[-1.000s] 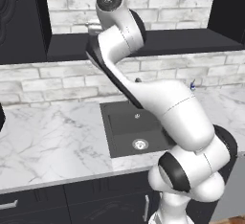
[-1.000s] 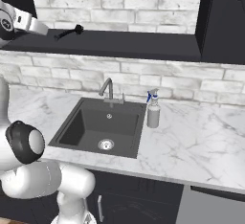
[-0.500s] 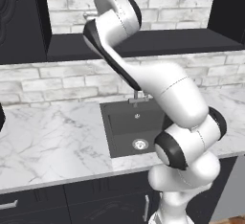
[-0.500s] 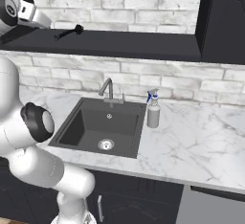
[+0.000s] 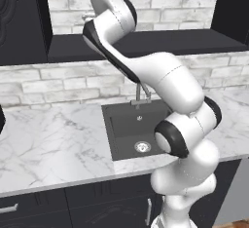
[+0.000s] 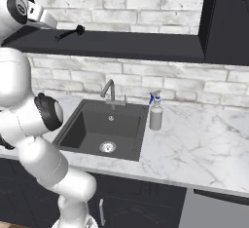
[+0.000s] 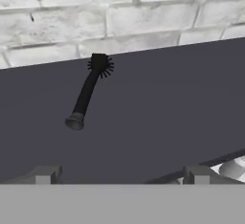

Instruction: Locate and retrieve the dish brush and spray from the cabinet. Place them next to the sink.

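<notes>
The black dish brush (image 7: 87, 93) lies on the cabinet's dark shelf board (image 7: 167, 98), its bristle head close to the brick wall. My gripper (image 7: 122, 174) hovers short of it, open and empty, with the brush up and left of centre between the finger tips. From the right base view the gripper (image 6: 46, 20) sits at the shelf's left end, just left of the dish brush (image 6: 70, 32). The grey spray (image 6: 155, 112) stands upright on the marble right beside the sink (image 6: 121, 124), behind its right rim. In the left base view the arm crosses over the sink (image 5: 127, 129).
A steel faucet (image 6: 109, 89) rises at the sink's back edge. A tall dark side panel (image 6: 221, 17) closes the shelf on the right. White marble counter (image 6: 204, 144) spreads right of the sink, and dark fronts with silver handles (image 5: 148, 211) run below.
The arm has lifted and reached forward over the shelf, bringing the hand closer to the dish brush. Brush and spray have stayed put, and the gripper remains open.
</notes>
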